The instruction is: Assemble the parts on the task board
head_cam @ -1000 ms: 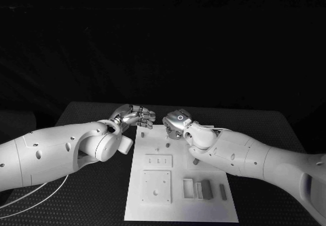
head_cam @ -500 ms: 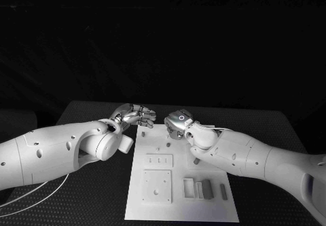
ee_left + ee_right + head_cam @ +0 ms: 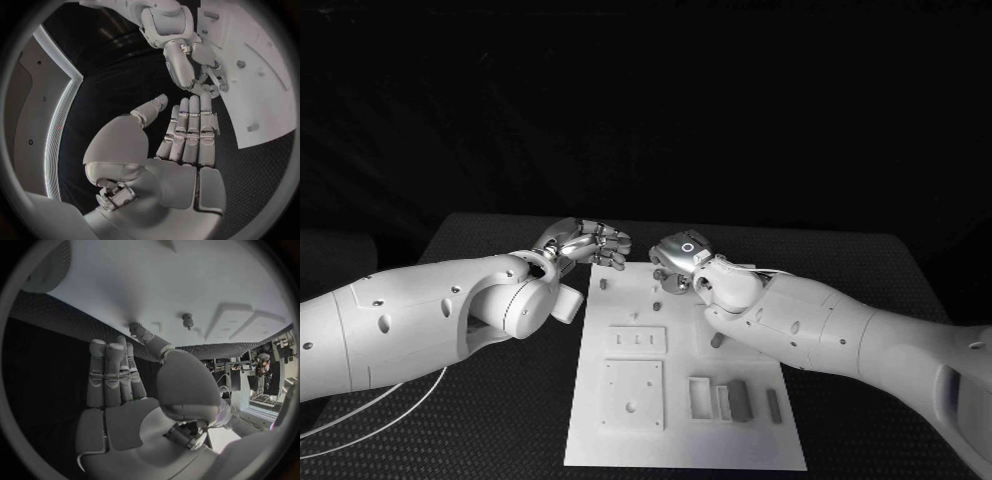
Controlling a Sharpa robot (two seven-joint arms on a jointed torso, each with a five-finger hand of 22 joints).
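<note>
Left fingers: the fingers (image 3: pixel 187 132) lie straight and side by side, thumb set apart, grasping nothing.
Left hand: the left hand (image 3: pixel 586 243) hovers at the far left corner of the task board (image 3: pixel 682 440), over the table's black mat.
Right fingers: the fingers (image 3: pixel 112 372) are extended together, thumb tip near a small part (image 3: pixel 135 328) at the board's edge; whether it touches, I cannot tell.
Right hand: the right hand (image 3: pixel 678 259) is over the board's far end, near the left hand.
Parts: a peg (image 3: pixel 604 283) stands near the far left edge; grey blocks (image 3: pixel 733 399) sit at the near right.
Table: black table (image 3: pixel 473 400) under the board.
</note>
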